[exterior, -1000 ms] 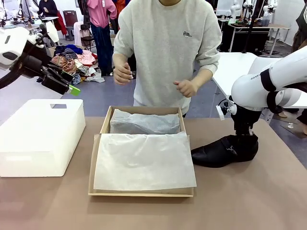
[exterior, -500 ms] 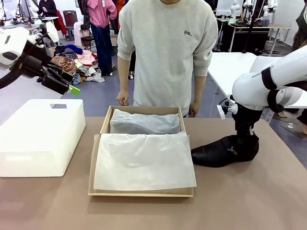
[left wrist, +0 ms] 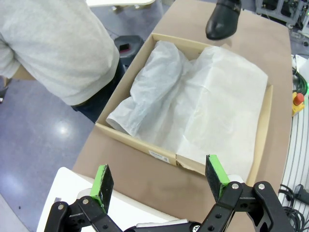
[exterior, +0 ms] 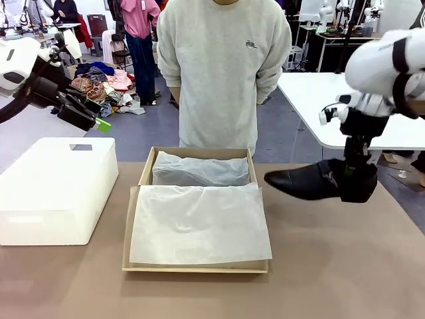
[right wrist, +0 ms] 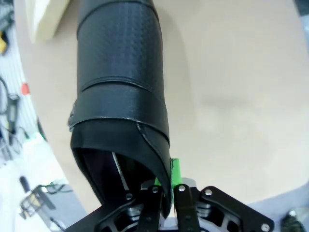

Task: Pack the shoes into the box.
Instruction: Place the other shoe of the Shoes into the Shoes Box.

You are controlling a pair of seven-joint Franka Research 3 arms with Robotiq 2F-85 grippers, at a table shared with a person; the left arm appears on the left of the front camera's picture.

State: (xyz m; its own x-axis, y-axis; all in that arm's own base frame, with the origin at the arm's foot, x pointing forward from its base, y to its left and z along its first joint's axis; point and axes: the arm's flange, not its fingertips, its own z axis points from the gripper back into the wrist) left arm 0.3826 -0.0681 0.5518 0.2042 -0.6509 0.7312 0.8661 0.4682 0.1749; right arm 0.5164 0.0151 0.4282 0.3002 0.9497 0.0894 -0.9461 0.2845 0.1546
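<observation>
One black glossy shoe (exterior: 307, 181) hangs in the air just right of the box, toe pointing left. My right gripper (exterior: 354, 178) is shut on its heel rim. In the right wrist view the shoe (right wrist: 120, 82) runs away from the gripper (right wrist: 166, 191), whose fingers pinch the collar edge. The tan cardboard box (exterior: 143, 174) lies open mid-table, lined with white tissue paper (exterior: 199, 222) that is bunched up at the back. My left gripper (exterior: 98, 119) hovers open high at the far left. Its wrist view looks down on the box (left wrist: 126, 138) and the shoe (left wrist: 222, 20) past its open gripper (left wrist: 159, 176).
A white rounded plastic box (exterior: 56, 189) stands left of the cardboard box. A person in a grey sweatshirt (exterior: 222, 73) stands close behind the table's far edge. Bare brown tabletop (exterior: 345, 266) lies right and in front.
My right gripper has lifted the shoe off the table to about the height of the box's rim. The person lowered both hands. My left arm has not moved.
</observation>
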